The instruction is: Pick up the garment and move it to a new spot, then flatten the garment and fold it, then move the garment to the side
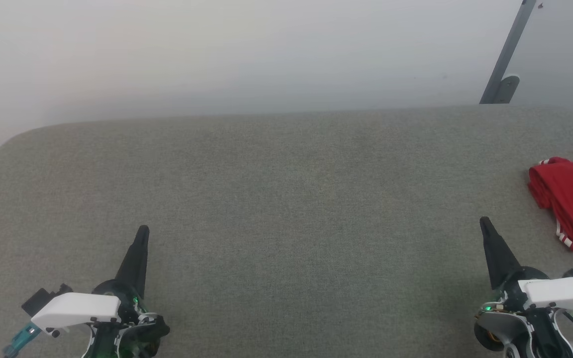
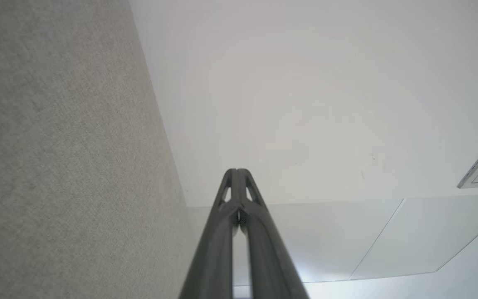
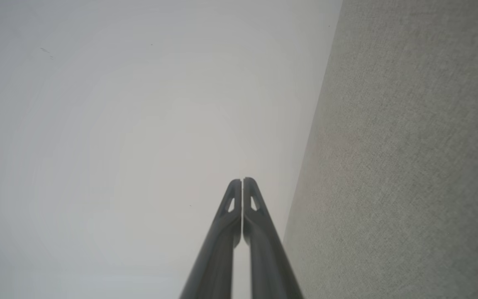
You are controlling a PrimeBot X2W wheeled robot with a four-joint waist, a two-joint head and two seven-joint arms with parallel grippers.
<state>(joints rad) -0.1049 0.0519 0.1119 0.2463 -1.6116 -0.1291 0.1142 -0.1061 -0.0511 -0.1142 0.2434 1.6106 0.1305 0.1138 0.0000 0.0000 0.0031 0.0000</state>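
Left gripper (image 1: 142, 232), right gripper (image 1: 485, 223): dark fingers pressed together, empty. Red soft-fabric shirt (image 1: 572, 206), striped trim, bunched far right: likely light, limp; pinch folded edge.

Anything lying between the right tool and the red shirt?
No. In the head view, the stretch between the right tool and the red shirt is bare grey surface.

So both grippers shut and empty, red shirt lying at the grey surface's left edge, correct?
Wrong side: the head view shows the garment lying at the right edge of the grey surface, beyond the right gripper. The rest holds.
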